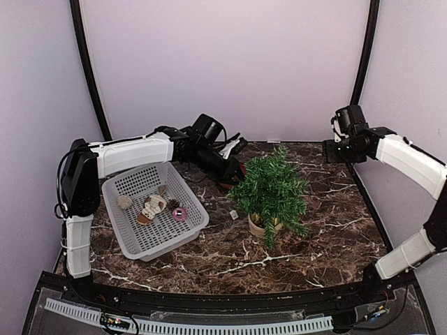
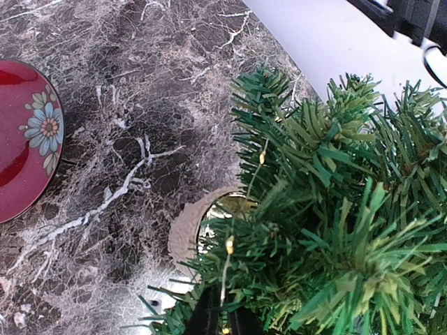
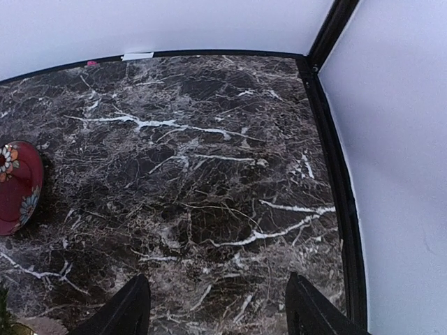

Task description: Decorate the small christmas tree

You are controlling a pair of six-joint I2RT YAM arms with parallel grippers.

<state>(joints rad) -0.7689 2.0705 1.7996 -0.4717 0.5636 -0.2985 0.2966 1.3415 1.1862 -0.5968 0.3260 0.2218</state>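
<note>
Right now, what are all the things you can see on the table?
small green christmas tree in a round beige pot: one, green, table's middle.
tiny yellow lights on thin wire: few, yellow, among branches.
grey plastic basket with holes: one, grey, left of the tree.
brown pine cone: one, brown, in the basket.
pink ring: one, pink, in the basket.
round beige ball: one, beige, in the basket.
red round plate with painted flowers: one, red, beside the tree.
dark marble table: one, brown-black, under everything.
left fingers: dark, in the tree; shut.
right fingers: two, dark, spread open, holding nothing.
</note>
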